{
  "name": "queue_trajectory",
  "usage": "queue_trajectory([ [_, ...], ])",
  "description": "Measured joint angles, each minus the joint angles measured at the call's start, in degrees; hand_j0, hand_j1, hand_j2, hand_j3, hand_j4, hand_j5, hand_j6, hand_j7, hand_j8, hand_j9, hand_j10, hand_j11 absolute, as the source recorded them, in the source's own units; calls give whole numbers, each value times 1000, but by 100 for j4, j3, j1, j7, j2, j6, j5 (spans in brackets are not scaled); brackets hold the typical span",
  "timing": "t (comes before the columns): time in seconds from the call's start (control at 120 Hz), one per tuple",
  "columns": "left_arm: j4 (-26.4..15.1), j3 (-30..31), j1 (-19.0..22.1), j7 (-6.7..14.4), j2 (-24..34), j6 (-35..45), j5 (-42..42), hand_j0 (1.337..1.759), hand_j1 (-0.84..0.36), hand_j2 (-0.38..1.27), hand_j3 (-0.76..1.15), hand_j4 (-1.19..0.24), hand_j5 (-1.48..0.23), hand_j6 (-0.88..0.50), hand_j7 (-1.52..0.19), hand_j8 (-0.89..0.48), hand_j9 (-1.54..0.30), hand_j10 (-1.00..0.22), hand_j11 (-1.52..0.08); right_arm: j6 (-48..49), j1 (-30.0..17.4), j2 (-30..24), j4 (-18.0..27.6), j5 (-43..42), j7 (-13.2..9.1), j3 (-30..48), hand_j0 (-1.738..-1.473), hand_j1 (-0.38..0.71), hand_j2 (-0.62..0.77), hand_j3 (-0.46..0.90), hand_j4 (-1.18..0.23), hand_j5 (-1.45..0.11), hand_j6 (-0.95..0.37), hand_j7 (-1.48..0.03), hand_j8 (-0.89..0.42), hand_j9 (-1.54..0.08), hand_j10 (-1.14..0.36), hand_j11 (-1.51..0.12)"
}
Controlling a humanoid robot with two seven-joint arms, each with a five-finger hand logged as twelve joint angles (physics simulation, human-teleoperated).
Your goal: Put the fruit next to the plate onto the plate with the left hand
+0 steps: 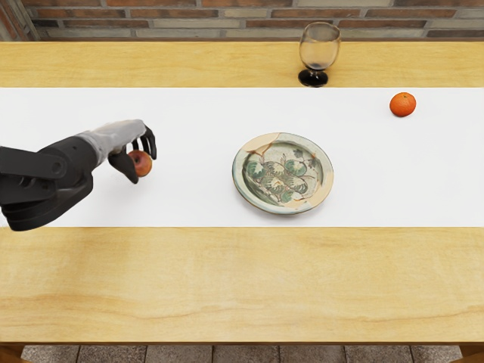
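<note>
A small reddish fruit (pixel 141 162) sits at the left of the white table runner (pixel 189 113), partly hidden by my left hand (pixel 138 153). My left arm comes in from the left edge, and its dark fingers (pixel 149 142) curl over and around the fruit. I cannot tell whether the fruit rests on the runner or is lifted. A round plate with a green leaf pattern (pixel 283 173) lies in the middle of the runner, well to the right of the hand, with nothing on it. The right arm is out of view.
An orange (pixel 403 104) lies on the runner at the far right. A stemmed glass (pixel 318 53) stands on the wooden table (pixel 242 287) behind the plate. A brick wall runs along the back.
</note>
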Motion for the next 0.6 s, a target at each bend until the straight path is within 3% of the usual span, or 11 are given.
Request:
queue_trajectory([
  [0.6, 553, -414, -276, 45, -1075, -292, -330, 1656, -299, 400, 0, -694, -972, -489, -944, -479, -941, -711, -942, 0, 0, 0, 0, 0, -1, 0, -1658, -314, -6, 0, -29, -38, -29, -38, -29, -38, -29, -38],
])
